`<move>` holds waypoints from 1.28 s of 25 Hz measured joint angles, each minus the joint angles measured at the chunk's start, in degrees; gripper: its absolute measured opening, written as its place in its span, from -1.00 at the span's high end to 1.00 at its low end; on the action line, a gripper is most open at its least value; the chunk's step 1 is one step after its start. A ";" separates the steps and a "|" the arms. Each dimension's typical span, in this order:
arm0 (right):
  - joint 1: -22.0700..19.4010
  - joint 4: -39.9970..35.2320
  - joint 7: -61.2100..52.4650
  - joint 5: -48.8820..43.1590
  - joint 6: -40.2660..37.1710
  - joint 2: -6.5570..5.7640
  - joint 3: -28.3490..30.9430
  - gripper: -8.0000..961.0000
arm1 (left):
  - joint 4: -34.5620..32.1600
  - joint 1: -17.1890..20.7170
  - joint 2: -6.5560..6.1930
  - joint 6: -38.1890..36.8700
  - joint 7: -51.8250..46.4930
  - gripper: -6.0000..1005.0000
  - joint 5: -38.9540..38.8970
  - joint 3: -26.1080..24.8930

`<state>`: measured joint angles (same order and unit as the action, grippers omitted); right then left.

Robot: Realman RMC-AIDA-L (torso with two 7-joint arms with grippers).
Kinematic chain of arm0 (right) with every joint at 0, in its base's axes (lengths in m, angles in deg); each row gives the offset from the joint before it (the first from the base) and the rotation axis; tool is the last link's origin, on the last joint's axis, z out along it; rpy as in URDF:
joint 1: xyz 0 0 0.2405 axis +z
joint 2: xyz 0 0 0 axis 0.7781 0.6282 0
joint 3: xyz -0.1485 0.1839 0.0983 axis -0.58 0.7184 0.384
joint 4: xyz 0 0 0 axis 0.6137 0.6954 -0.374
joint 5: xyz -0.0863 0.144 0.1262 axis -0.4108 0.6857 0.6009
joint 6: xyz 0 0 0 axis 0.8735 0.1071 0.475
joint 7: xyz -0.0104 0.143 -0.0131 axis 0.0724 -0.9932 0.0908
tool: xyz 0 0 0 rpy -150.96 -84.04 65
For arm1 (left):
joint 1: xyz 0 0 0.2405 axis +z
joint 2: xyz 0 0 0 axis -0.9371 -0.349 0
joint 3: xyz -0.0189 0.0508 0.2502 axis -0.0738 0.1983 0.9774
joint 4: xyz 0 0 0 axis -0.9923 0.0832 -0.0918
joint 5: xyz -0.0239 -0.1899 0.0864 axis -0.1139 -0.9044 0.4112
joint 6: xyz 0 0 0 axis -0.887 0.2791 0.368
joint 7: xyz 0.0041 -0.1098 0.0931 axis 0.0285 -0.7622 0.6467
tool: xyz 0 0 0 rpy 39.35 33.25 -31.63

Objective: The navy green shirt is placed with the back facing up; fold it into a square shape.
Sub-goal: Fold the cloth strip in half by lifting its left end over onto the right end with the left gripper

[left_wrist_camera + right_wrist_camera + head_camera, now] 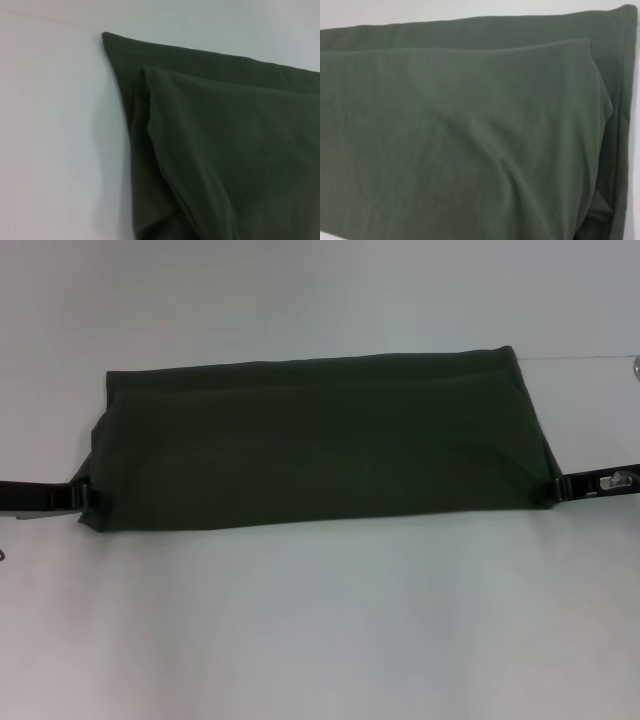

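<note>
Head view: the navy green shirt [320, 440] lies across the middle of the white table [320, 630] as a long, wide band, plain side up, already folded lengthwise, with no lettering showing. Left gripper [82, 494] sits at the band's near left corner, right gripper [560, 487] at the near right corner; both arms come in low from the sides, level with the near edge. Each gripper meets the cloth at its corner, but whether the fingers are pinched on fabric or merely alongside it cannot be told from here. Wrist views show only cloth: the left one has an upper layer lying over a lower one, its folded edge set in from the outer edge; the right one shows the same overlap, with a soft ridge running across the top layer. Judgement: band stage done, crosswise folds to make a square still to come. Risks: if one gripper has only the top layer, lifting would peel the fold open; uneven lift or pull between the two sides would skew the band and leave the edges misaligned; soft knit may sag in the middle and drag wrinkles into the next fold.
</note>
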<state>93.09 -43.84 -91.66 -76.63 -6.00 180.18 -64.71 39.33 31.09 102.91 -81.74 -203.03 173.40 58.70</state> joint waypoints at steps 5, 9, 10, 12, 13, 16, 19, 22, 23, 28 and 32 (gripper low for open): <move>-0.34 -1.65 -0.11 0.01 -3.59 -0.46 0.10 0.94 | -0.42 -0.24 -0.51 -3.14 -0.04 0.97 0.31 -0.42; -1.08 -3.85 -0.44 0.01 -6.88 -0.49 0.35 0.94 | -1.37 0.01 -0.67 -5.29 -0.12 0.97 0.69 -0.52; -1.17 -4.03 -0.47 0.00 -7.56 -0.56 0.40 0.94 | -1.52 0.02 -0.72 -5.95 -0.13 0.97 1.07 -0.58; -1.27 -4.17 -0.51 -0.01 -8.57 -0.76 0.46 0.93 | -1.79 0.00 -0.86 -7.09 -0.17 0.97 1.97 -0.92; -1.29 -4.21 -0.51 -0.03 -8.97 -0.85 0.47 0.93 | -1.93 -0.02 -0.91 -7.62 -0.19 0.97 2.36 -1.19; -1.71 -4.51 -0.52 -0.15 -10.94 -1.25 0.49 0.91 | -2.54 -0.01 -1.19 -9.88 -0.20 0.97 3.37 -2.21; -2.29 -4.70 -0.53 -0.10 -13.07 -1.63 0.49 0.90 | -3.45 0.24 -1.45 -12.25 -0.20 0.97 4.30 -3.44; -2.92 -4.87 -0.52 -0.05 -15.45 -2.04 0.48 0.89 | -4.36 0.51 -1.72 -15.10 -0.21 0.97 5.56 -4.46; -3.10 -4.95 -0.53 -0.05 -16.02 -2.14 0.49 0.89 | -4.55 0.53 -1.84 -16.17 -0.21 0.97 6.12 -4.67; -4.25 -5.77 -0.60 -0.08 -19.08 -2.30 0.49 0.87 | -5.57 0.24 -2.38 -21.47 -0.34 0.97 9.61 -6.18; -5.49 -6.67 -0.73 -0.20 -21.26 -2.28 0.53 0.85 | -6.32 -0.49 -3.04 -25.07 -1.14 0.97 13.04 -6.95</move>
<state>87.60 -50.51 -92.39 -76.82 -27.26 177.89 -64.19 33.01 30.61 99.87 -106.81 -204.17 186.45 51.75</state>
